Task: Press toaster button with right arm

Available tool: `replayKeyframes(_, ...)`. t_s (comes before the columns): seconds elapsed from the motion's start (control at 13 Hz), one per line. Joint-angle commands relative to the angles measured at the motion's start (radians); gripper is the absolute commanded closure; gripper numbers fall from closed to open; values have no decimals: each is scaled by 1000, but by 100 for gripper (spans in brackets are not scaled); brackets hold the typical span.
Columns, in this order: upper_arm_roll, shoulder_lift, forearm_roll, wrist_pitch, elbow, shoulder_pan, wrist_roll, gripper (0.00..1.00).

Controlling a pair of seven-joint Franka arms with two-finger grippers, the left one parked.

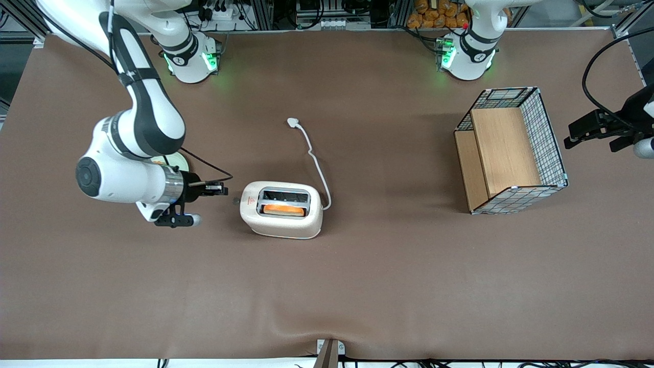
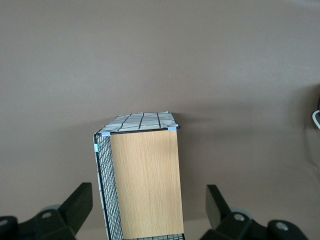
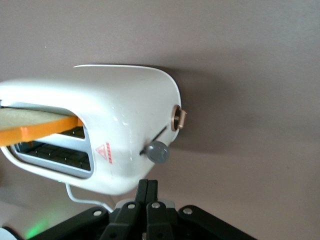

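Observation:
The cream-white toaster [image 1: 282,209] [image 3: 125,125] stands mid-table with an orange-edged slice [image 1: 282,209] in the slot nearer the front camera. Its cord [image 1: 318,168] runs away from the front camera to a plug [image 1: 293,122]. The toaster button [image 3: 158,151], a small grey knob, sticks out of the end face that looks toward the working arm; in the front view the button [image 1: 236,201] is a tiny stub. My right gripper [image 1: 223,189] [image 3: 148,186] points steeply down, shut with nothing in it. Its tip is near that end face, a short gap from the button.
A brass-coloured dial [image 3: 178,119] sits on the same end face, near the button. A wire basket [image 1: 511,151] [image 2: 145,180] with wooden boards stands toward the parked arm's end. A pale round plate [image 1: 178,162] lies partly hidden under my right arm.

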Motion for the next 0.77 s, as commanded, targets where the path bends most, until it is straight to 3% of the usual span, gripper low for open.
replayKeyframes(0.0, -3, 38, 28, 54, 1, 29, -13, 100)
replayKeyframes(0.69, -3, 79, 29, 71, -1, 23, -34, 100)
